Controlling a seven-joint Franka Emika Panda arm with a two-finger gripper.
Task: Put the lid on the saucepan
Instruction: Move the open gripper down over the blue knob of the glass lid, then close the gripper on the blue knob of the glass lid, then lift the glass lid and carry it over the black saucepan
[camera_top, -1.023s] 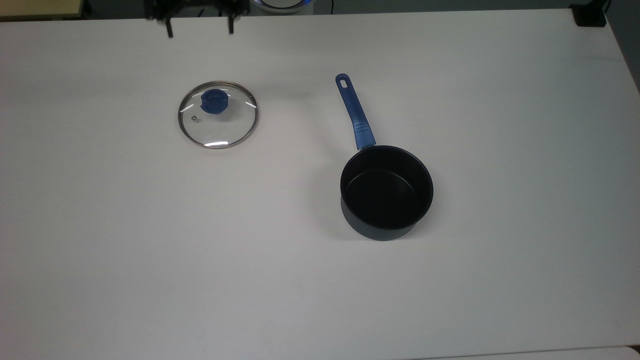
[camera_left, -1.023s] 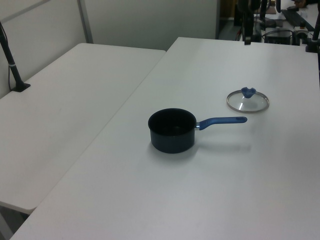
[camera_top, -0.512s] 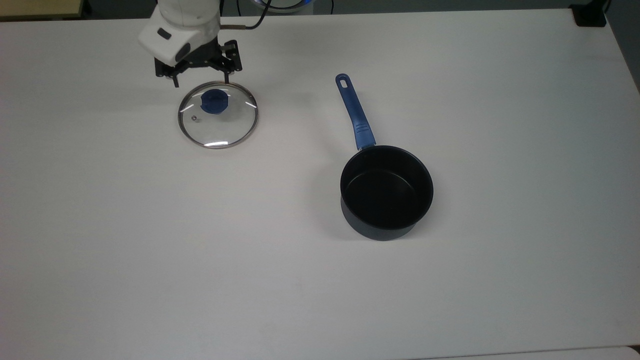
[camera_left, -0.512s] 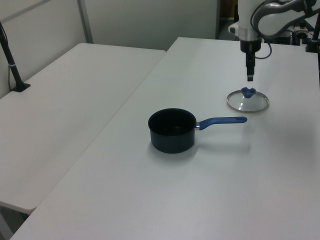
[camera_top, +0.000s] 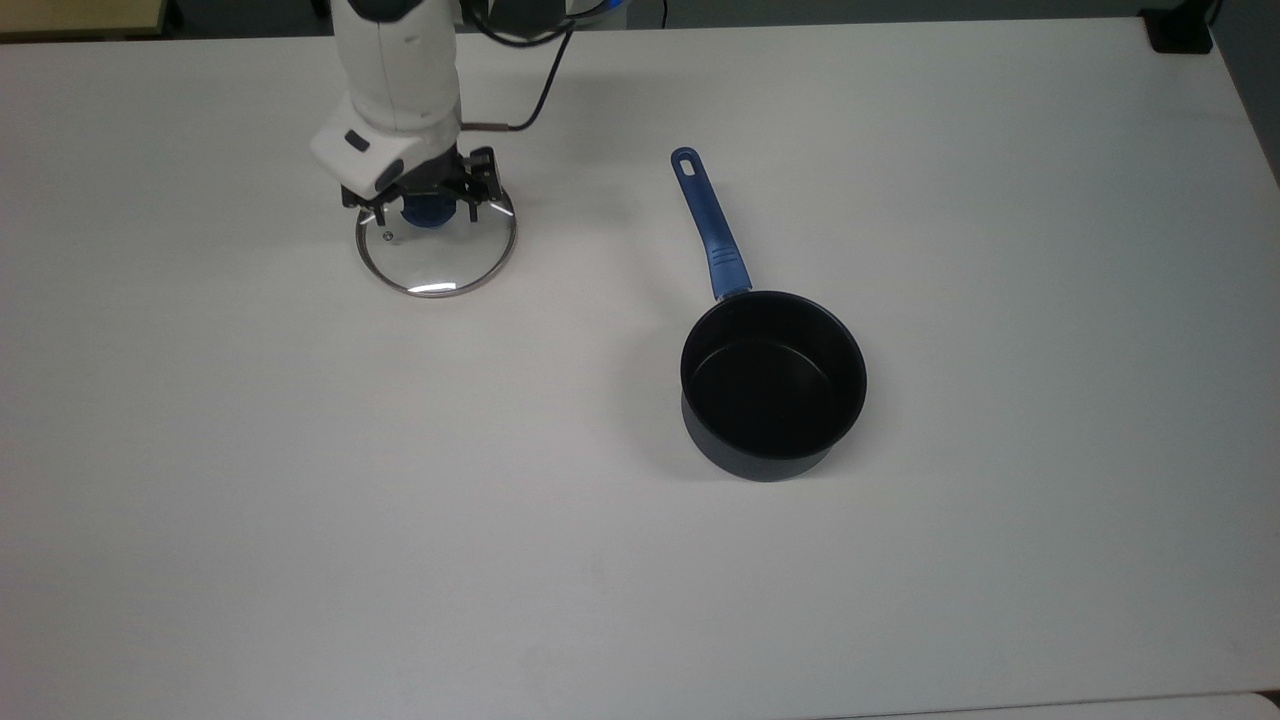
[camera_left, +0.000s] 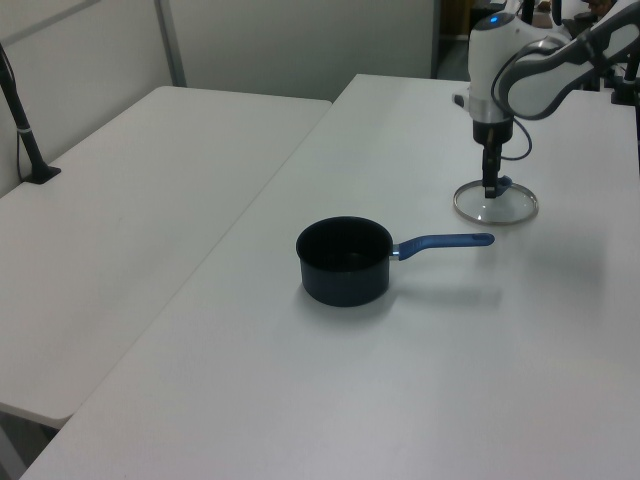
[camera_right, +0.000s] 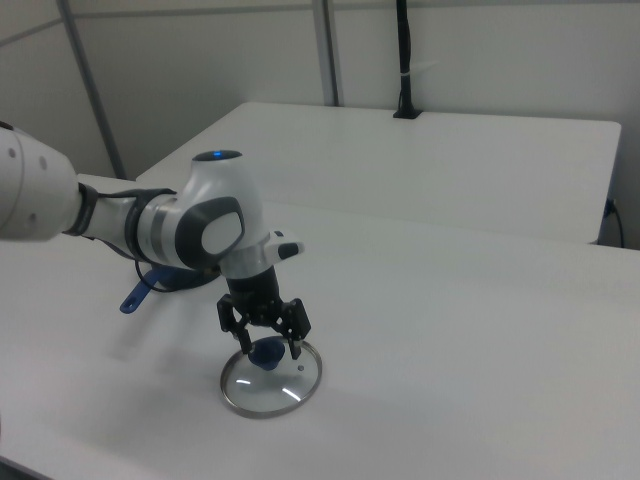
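The open hand (camera_right: 268, 349) should be centred astride the knob (camera_top: 428, 213) of the lid (camera_top: 436, 256) before being closed.

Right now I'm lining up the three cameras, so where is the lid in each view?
Top view: the lid lies upper left, under the gripper.
Left view: the lid is at the right, beyond the saucepan handle's tip.
Right view: the lid is lower centre.
Shared landmark: the gripper's jaws straddling the blue knob.
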